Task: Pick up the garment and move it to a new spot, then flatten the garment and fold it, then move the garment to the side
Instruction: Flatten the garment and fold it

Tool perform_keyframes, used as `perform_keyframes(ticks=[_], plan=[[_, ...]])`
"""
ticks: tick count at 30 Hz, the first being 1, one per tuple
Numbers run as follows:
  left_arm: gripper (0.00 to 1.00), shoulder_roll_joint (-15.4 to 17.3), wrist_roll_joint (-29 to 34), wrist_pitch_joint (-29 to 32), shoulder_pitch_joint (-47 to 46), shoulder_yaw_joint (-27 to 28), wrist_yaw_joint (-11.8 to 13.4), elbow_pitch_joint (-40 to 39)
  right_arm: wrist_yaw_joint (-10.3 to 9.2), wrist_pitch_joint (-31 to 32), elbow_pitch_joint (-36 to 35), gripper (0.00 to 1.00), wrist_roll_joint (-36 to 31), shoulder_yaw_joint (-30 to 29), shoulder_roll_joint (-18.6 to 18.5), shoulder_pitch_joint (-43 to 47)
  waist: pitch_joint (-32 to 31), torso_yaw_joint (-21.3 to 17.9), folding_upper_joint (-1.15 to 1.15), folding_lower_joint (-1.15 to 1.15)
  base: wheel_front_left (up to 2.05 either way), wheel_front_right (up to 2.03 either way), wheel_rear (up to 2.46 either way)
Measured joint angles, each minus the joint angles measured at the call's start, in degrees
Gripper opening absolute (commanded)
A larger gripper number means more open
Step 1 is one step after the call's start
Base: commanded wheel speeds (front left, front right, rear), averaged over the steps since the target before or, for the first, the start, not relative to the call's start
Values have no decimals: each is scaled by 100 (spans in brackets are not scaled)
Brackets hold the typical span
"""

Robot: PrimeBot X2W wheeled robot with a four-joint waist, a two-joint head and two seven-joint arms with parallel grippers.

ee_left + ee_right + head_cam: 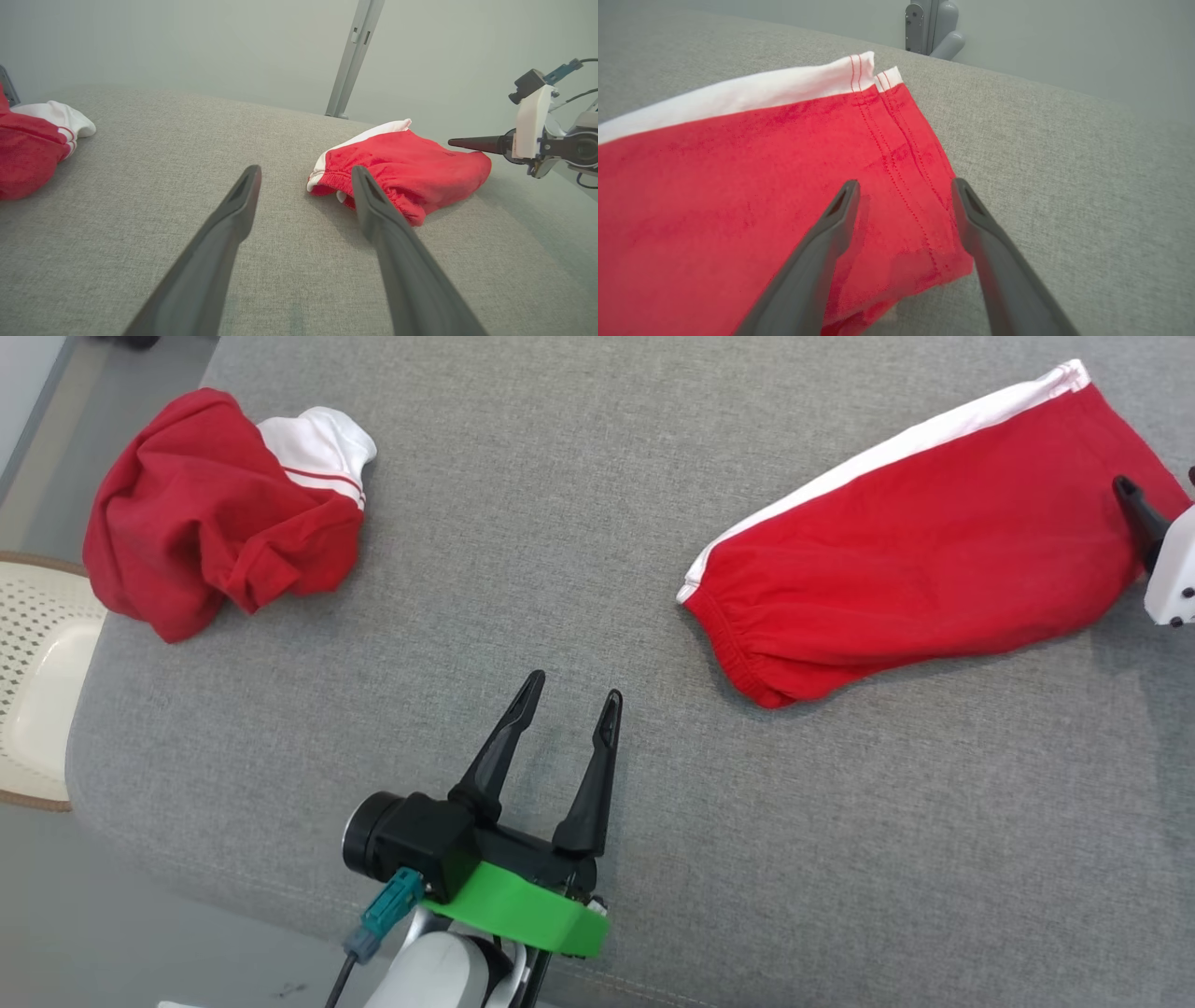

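Observation:
Red shorts with a white side stripe [934, 551] lie folded and flat at the right of the grey cushion [560, 523], waistband toward the middle. A second red-and-white garment [215, 513] sits crumpled at the far left. My left gripper [571, 695] is open over bare cushion near the front edge, holding nothing; in the left wrist view [304, 171] the shorts [411, 168] lie just beyond its right finger. My right gripper [1156, 483] is open at the shorts' hem end. Its fingers straddle the stitched hem corner [905, 184] in the right wrist view, gripping nothing.
A white perforated basket [37, 681] stands on the floor off the cushion's left edge. A grey metal post [355, 56] rises behind the cushion's far edge. Bare cushion stretches between the two garments and along the front.

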Motion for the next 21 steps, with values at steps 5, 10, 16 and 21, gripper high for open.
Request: perform_keyframes(ticks=[5, 10, 16, 21], plan=[[100, 0, 14, 0, -16, 9, -2, 8, 0, 158, 633, 100, -330, 53, 48, -354, 133, 146, 0, 0, 0, 0, 0], [100, 0, 13, 0, -36, -19, -32, 16, 4, 203, 1016, 100, -431, 114, 69, -583, 234, 227, 0, 0, 0, 0, 0], [100, 0, 13, -1, -75, -40, -35, 26, 4, 232, 1340, 56, -489, 166, 142, -802, 301, 232, 0, 0, 0, 0, 0], [100, 0, 7, 0, -102, 2, -43, 47, 8, 328, 1280, 0, -238, 299, 261, -798, 277, 134, 0, 0, 0, 0, 0]])
